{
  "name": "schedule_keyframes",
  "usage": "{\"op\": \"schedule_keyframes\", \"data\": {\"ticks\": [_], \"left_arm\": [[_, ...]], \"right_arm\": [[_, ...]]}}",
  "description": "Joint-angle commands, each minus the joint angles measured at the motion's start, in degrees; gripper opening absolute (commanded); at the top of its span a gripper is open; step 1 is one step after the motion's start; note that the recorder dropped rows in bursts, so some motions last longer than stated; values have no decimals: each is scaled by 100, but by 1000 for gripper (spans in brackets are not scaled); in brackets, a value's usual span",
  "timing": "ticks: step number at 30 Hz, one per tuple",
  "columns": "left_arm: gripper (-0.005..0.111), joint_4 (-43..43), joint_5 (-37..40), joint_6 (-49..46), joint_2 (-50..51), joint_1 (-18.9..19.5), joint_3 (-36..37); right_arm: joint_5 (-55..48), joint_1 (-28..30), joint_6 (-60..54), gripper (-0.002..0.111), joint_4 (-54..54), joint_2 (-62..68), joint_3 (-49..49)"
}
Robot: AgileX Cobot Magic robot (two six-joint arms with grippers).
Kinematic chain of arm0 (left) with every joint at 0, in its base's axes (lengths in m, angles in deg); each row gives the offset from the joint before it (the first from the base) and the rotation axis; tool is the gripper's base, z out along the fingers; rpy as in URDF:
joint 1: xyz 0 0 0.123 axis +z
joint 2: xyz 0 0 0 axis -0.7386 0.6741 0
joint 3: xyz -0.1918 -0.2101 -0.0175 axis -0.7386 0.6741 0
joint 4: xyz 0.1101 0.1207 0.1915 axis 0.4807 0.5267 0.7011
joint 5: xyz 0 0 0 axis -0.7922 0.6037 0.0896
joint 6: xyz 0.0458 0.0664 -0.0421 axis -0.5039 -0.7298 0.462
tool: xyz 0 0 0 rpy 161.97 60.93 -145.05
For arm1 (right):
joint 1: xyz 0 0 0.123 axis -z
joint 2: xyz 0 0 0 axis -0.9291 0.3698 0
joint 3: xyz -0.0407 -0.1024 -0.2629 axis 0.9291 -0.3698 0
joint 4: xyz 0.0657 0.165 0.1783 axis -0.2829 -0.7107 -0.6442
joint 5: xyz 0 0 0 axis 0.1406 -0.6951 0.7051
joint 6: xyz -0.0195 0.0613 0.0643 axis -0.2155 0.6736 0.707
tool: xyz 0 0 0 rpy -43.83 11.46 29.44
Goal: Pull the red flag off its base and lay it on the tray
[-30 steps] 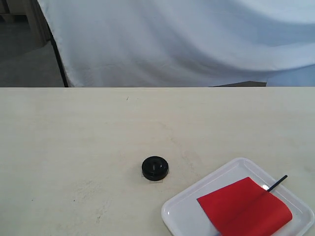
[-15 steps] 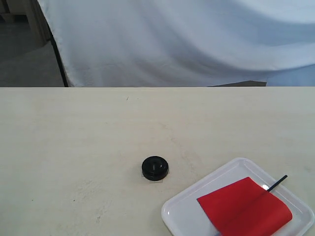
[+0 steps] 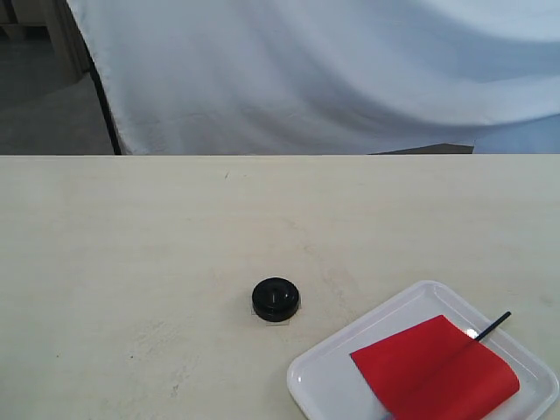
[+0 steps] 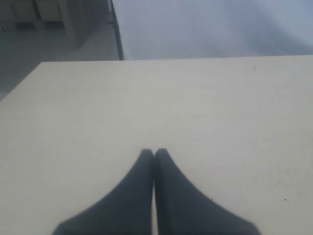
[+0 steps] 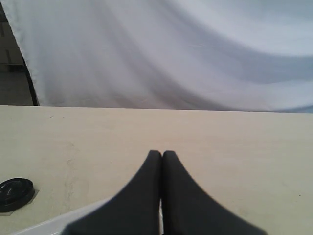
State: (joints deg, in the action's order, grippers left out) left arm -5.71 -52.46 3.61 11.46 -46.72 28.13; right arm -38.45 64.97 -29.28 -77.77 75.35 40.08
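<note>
The red flag (image 3: 435, 368) lies flat on the white tray (image 3: 328, 359) at the front right of the table, its black stick tip (image 3: 495, 324) poking past the cloth. The black round base (image 3: 276, 299) stands alone on the table left of the tray, with nothing in its hole; it also shows in the right wrist view as the base (image 5: 14, 194). Neither gripper appears in the exterior view. My left gripper (image 4: 154, 153) is shut over bare table. My right gripper (image 5: 162, 154) is shut, with the tray rim (image 5: 54, 221) under it.
A white cloth (image 3: 332, 70) hangs behind the table's far edge (image 3: 262, 156). A dark gap with furniture shows at the far left (image 3: 35, 79). The table top is pale and lightly stained.
</note>
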Motion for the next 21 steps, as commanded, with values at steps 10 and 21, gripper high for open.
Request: {"op": "schedule_keyframes", "data": {"ticks": [10, 21], "left_arm": [[0, 15, -26, 36, -16, -23, 9], [0, 15, -26, 36, -16, -23, 9]], "right_arm": [[-222, -23, 15, -1, 18, -30, -13], [-222, -23, 15, -1, 18, -30, -13]]}}
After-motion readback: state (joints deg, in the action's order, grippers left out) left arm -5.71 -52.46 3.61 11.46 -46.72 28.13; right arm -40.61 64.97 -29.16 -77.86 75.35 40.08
